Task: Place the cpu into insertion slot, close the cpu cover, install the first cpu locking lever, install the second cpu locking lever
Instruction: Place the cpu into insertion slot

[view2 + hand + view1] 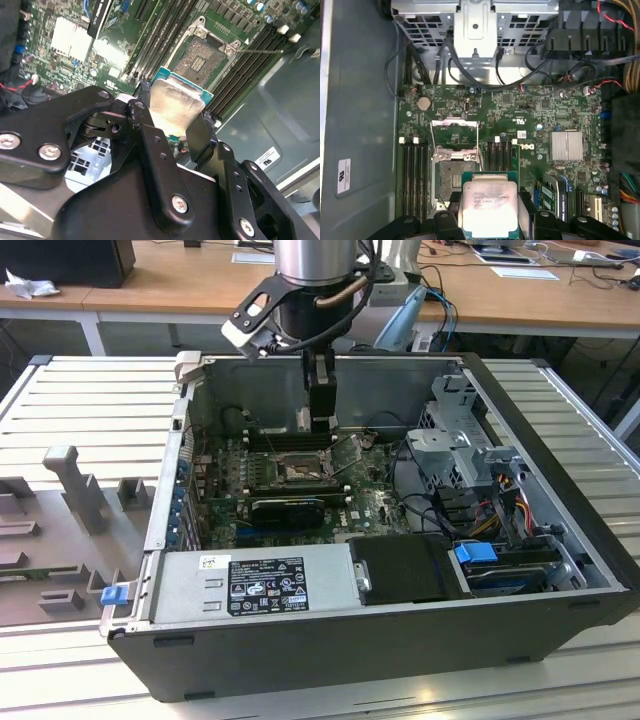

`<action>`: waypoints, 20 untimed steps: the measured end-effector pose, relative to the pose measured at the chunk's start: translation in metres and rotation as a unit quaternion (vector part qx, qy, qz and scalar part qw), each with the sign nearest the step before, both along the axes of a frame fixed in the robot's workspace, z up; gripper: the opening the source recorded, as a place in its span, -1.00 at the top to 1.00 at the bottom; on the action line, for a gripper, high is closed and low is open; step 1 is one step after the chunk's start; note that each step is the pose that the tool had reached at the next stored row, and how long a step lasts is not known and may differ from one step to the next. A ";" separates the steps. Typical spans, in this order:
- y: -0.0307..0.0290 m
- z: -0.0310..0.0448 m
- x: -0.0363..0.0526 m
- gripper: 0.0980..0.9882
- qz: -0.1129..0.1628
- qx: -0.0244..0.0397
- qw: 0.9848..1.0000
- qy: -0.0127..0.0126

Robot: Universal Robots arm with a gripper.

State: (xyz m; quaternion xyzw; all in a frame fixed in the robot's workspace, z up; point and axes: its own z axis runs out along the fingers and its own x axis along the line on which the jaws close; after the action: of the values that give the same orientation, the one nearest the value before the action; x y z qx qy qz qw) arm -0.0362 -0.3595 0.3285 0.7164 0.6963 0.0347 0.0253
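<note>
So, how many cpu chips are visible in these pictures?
1. The cpu is gripped in the claw, over the green board near the insertion slot, whose dark centre lies bare. I see no second chip, though parts of the case are hidden.

In the second wrist view the tool point(172, 114) hides part of the cpu point(176, 97).

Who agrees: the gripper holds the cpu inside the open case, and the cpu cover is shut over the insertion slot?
The gripper does hold the cpu, but the cpu cover is open, baring the insertion slot; the first wrist view shows it.
</note>
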 end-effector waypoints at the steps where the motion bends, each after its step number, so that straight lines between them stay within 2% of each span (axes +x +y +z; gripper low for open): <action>1: 0.0001 -0.0020 0.0000 0.04 -0.003 0.000 1.000 0.000; 4: 0.0001 -0.0080 -0.0003 0.04 -0.002 0.000 1.000 0.000; 6: 0.0001 -0.0128 -0.0005 0.04 0.014 0.000 1.000 0.000; 8: 0.0001 -0.0161 -0.0006 0.04 0.017 0.000 1.000 0.000; 14: 0.0001 -0.0258 -0.0014 0.04 0.018 0.000 1.000 0.000; 20: 0.0001 -0.0325 -0.0019 0.04 0.018 0.000 1.000 0.000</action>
State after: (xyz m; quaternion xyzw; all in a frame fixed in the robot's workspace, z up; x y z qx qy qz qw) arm -0.0380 -0.3594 0.2959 0.7041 0.7088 0.0350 0.0247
